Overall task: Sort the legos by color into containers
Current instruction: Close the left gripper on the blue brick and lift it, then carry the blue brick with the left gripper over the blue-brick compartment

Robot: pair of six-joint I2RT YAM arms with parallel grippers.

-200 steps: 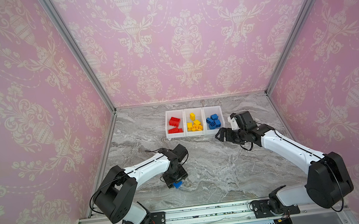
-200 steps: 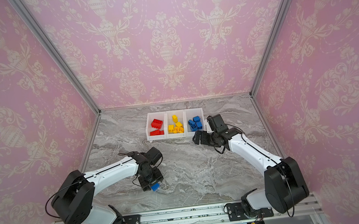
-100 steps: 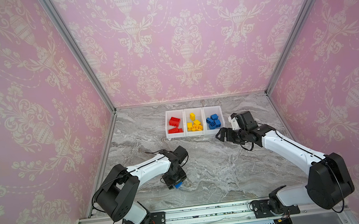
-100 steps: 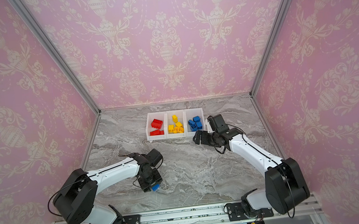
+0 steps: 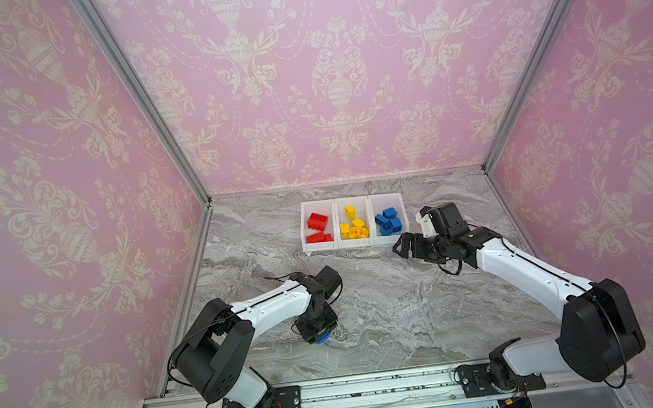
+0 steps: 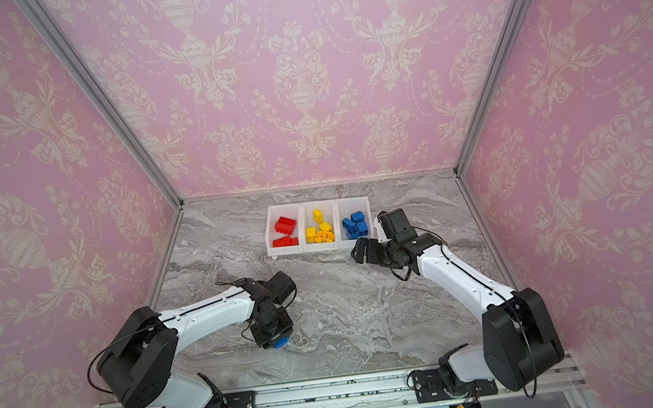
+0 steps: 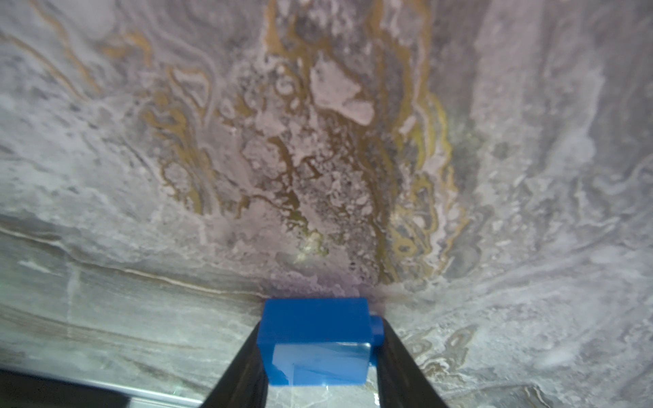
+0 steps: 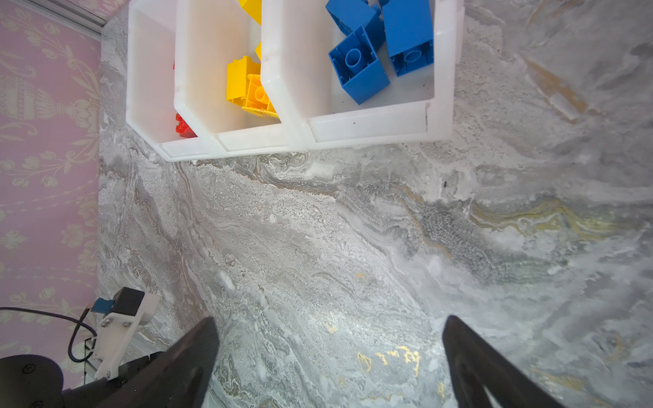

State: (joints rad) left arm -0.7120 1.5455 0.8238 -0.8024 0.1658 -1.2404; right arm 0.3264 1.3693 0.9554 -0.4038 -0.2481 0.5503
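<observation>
gripping a blue lego (image 7: 314, 339), the left end effector (image 5: 321, 336) shows this in its wrist view and both top views; right end effector (image 8: 330, 321) open.

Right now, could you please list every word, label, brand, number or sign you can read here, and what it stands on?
None is readable. The three joined white translucent plastic bins, the blue studded plastic brick and the pink patterned wallpaper show no lettering; any marks on the black and white robot arms are too small to read.

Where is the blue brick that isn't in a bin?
In both top views the blue brick lies on the marble table, front left, between the left gripper fingers, far from the white bins at the back.
</observation>
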